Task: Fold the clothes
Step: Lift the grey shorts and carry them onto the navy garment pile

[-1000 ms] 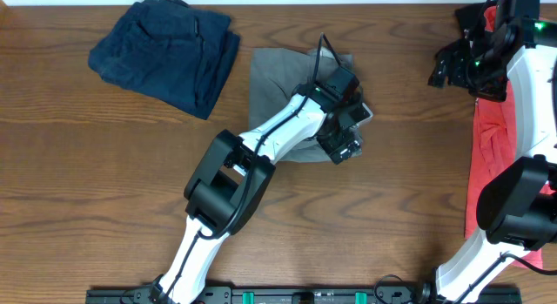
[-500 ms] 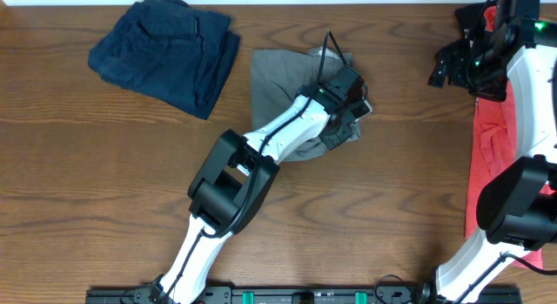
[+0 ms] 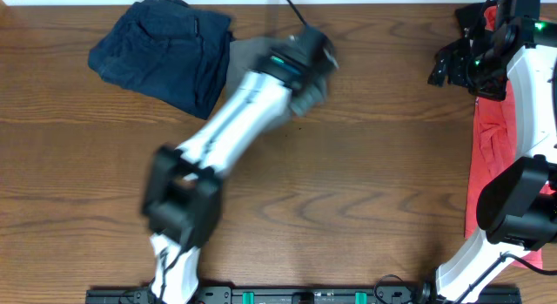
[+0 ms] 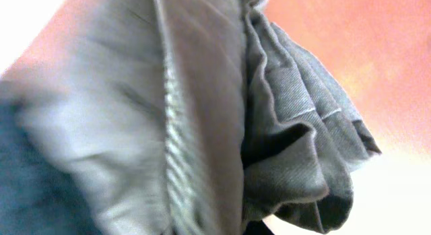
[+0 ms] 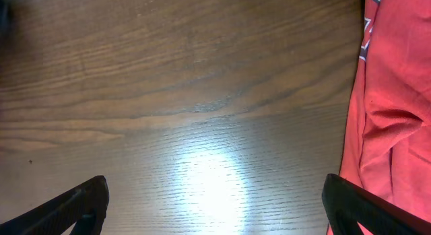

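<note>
Left gripper (image 3: 306, 56) likely hauls the grey shorts (image 4: 283, 127) toward the navy pile (image 3: 165, 53); its grip is hidden. Right gripper (image 5: 215, 194) idles, spread wide.

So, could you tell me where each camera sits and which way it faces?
Overhead: above the table, looking straight down; left arm, blurred over the grey shorts, and right arm show.
Left wrist: close to the shorts, which fill the frame; no end effector visible.
Right wrist: facing down at table and red garment; its open end effector at the bottom corners.
Shared: overhead and left wrist, the shorts; overhead and right wrist, the red garment.
</note>
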Tool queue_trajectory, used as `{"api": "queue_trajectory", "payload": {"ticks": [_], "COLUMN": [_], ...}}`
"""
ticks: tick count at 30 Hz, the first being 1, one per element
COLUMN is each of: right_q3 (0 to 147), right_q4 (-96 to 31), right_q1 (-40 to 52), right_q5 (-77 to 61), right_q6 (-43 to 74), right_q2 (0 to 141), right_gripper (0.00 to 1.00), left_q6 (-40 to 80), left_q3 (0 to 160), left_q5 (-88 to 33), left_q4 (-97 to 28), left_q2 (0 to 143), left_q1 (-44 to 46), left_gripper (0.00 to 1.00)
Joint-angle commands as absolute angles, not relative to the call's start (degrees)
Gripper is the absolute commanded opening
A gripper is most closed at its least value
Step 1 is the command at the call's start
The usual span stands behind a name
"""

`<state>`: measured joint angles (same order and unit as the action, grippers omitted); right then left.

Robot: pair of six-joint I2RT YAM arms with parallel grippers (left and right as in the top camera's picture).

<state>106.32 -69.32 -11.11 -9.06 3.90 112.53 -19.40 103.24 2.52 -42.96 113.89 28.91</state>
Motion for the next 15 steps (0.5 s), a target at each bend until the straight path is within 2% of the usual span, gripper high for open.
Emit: {"api": "queue_trajectory", "payload": {"ticks": [1, 9, 15], "right_q3": [105.9, 105.9, 105.9], "right_q4": [-69.2, -68.8, -67.9], "right_q1": [-11.7, -11.6, -11.6], "right_q5": [-9.7, -11.3, -11.9], "right_q6": [4.7, 4.7, 4.7], "right_q2": [112.2, 112.2, 112.2], "right_gripper": [0.99, 0.99, 0.99], "left_q6": [-21.6, -34.4, -42.5], "left_q3": [106.2, 106.2, 106.2], "left_q5": [5.3, 8.6, 9.9], "left_q4": [-41.2, -34.2, -23.7], "left_q2": [105.6, 102.7, 102.8], "left_q1": [24.6, 13.8, 6.7], "left_gripper": [0.06, 0.06, 0.06]}}
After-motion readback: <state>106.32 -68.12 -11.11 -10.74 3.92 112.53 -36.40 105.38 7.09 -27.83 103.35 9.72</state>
